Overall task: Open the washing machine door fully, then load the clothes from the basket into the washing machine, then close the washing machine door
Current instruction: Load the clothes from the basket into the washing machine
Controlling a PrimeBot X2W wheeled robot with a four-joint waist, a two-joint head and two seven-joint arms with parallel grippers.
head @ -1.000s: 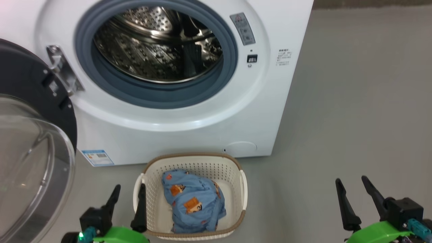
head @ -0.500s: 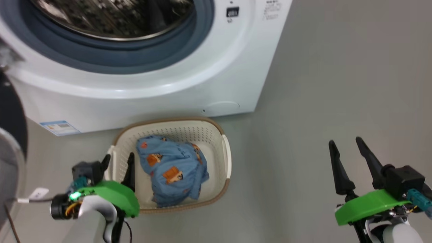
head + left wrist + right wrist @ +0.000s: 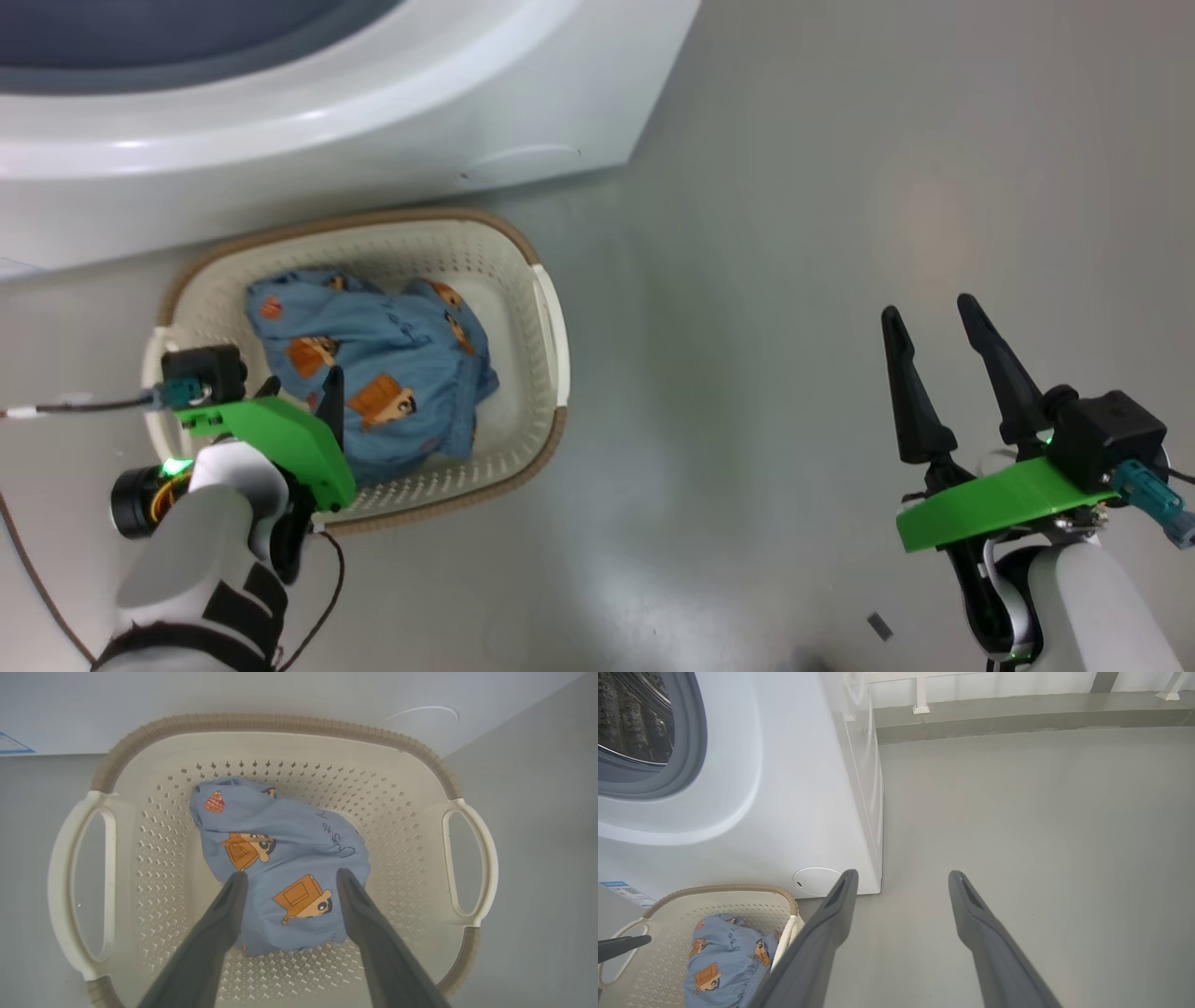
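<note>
Clothes (image 3: 280, 854), a small bundle of light blue fabric printed with orange-brown cartoon figures, are seen lying in the cream-white perforated plastic basket (image 3: 280, 722) with its brown woven-look rim. The basket is set on the grey floor (image 3: 794, 280) just in front of the big white front-loading washing machine (image 3: 327, 149). The left tool (image 3: 290, 876) is held spread wide above the bundle and astride it, with nothing grasped; whether its tips touch the fabric cannot be told. The right tool (image 3: 929, 308) is likewise released and empty, well apart over bare floor. If the left tool is closed too high, only a loose fold may be pinched and the bundle dropped during the lift. If it is pushed too deep, a tip may be caught in the perforated wall and the basket dragged along.
</note>
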